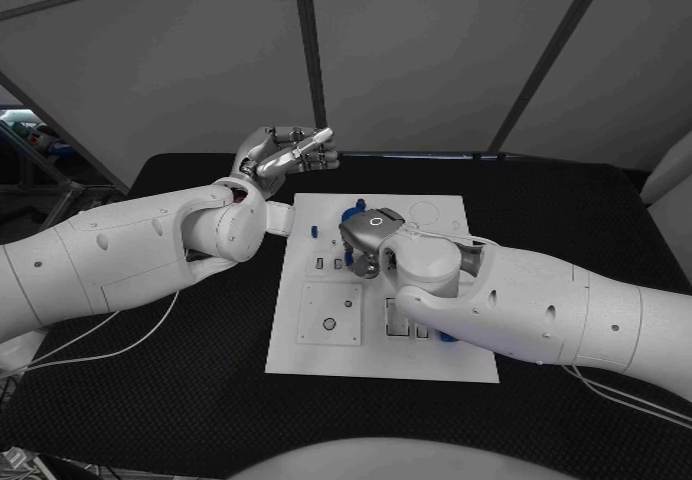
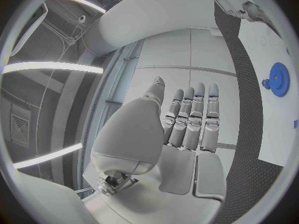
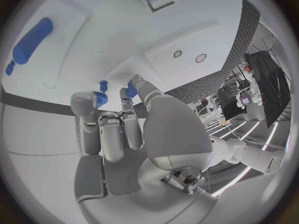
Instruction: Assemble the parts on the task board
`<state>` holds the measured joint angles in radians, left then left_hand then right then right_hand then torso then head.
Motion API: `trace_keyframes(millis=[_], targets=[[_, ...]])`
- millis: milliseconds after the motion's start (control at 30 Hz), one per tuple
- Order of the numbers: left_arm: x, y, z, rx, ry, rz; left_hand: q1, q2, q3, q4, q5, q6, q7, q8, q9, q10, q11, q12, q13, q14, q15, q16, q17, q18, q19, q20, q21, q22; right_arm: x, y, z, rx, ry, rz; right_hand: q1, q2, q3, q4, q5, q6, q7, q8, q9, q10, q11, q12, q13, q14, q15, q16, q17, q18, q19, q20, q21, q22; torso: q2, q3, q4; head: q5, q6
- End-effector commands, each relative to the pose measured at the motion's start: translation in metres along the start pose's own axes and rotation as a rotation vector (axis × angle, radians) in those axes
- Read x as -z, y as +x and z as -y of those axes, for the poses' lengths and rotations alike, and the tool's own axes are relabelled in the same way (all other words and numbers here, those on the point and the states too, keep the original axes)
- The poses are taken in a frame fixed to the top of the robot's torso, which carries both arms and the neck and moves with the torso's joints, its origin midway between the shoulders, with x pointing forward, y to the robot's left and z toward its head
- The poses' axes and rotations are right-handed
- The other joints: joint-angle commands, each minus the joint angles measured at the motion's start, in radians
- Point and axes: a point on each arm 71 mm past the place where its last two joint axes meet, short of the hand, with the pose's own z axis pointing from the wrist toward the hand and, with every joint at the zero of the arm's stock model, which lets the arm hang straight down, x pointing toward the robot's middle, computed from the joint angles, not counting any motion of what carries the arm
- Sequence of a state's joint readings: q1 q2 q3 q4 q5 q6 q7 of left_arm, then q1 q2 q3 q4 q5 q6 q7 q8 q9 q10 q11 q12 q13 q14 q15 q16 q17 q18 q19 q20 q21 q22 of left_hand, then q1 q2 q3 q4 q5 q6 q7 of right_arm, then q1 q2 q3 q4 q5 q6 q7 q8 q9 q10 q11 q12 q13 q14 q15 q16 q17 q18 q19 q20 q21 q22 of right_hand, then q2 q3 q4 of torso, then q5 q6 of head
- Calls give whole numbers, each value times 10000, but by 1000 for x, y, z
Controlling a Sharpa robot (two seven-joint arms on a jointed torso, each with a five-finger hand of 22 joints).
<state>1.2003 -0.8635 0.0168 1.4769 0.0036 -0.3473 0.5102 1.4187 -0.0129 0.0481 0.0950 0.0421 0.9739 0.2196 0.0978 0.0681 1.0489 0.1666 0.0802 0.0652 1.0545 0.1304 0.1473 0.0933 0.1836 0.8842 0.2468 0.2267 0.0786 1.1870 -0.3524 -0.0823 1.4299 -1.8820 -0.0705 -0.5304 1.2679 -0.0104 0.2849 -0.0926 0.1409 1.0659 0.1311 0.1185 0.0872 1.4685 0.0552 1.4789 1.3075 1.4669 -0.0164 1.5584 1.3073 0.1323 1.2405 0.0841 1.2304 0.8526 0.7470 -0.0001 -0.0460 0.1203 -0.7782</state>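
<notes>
Two hands noted. The left hand (image 1: pixel 293 152) hovers beyond the white board's (image 1: pixel 329 355) far edge, fingers straight, empty. The right hand (image 1: pixel 371 238) is over the board, fingers curled beside a blue gear (image 3: pixel 99 98); whether it grips cannot be told.

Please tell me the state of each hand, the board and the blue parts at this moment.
left hand: raised beyond the board, fingers together, holding nothing
right hand: over the board, fingers curled; a grip cannot be told
task board: flat on the table
blue gear: lying on the board
blue cylinder: lying on its side
</notes>
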Motion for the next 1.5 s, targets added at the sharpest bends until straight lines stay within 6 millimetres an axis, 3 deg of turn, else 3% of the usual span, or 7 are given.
trace_keyframes(millis=[33,1500], targets=[[-1,2,1,49,32,-114,-14,95,-15,-51,49,67,-23,-53,-16,57,28,-41,-3,69,14,-28,-17,1,44,-3,-64,-12,-1,1,-1,56,-60,-186,-29,63,19,56,44,81,-18,45,6,205,-71,24,1428,992,-97,51,2445,-57,54,-13,47,3,0,-2,10,12,-23],[-1,2,0,43,12,-98,-6,108,-20,-82,49,74,-24,-76,-16,65,26,-64,-4,79,12,-48,-19,1,55,-4,-78,-23,-1,9,-2,24,-104,-413,-250,-119,-25,130,65,-92,29,-96,-44,69,-46,-137,1233,960,-77,2,2324,-36,-36,-15,-71,-183,-10,-2,-9,48,-85]])
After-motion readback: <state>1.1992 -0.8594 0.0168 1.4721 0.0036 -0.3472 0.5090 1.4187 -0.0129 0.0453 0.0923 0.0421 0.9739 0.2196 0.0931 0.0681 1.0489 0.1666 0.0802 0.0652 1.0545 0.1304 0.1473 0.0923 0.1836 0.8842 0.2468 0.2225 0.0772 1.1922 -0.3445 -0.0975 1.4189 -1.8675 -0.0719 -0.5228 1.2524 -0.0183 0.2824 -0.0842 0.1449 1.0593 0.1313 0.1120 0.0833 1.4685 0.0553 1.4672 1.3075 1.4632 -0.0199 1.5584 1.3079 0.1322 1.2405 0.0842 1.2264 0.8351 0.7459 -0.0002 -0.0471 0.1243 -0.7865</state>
